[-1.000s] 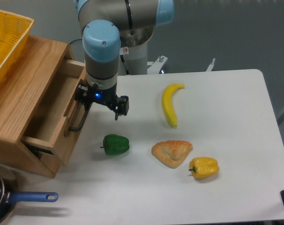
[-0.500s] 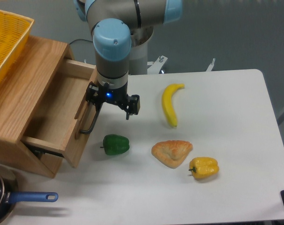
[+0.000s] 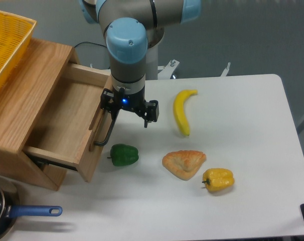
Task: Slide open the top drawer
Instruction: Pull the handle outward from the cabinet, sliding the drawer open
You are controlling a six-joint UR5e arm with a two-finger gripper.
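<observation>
The top drawer stands pulled well out of the wooden cabinet at the left edge of the white table, with its bare interior floor exposed and its front panel angled toward the table centre. The long black bar handle runs along the outside of that front panel. The gripper hangs from the arm's blue-capped wrist directly above the upper end of the handle; one finger sits on the drawer side at the handle, and the other finger projects to the right, clear of the drawer. The fingers are spread apart, and the view does not show whether the drawer-side finger is touching the handle or only hooked beside it. A small blue light glows on the gripper body. A green bell pepper lies on the table just beside the lower corner of the drawer front. A banana lies to the right of the gripper, a pastry lies below it, and a yellow bell pepper lies just beside the pastry. A yellow basket rests on the cabinet top, and a pan with a blue handle sits at the lower left corner.
</observation>
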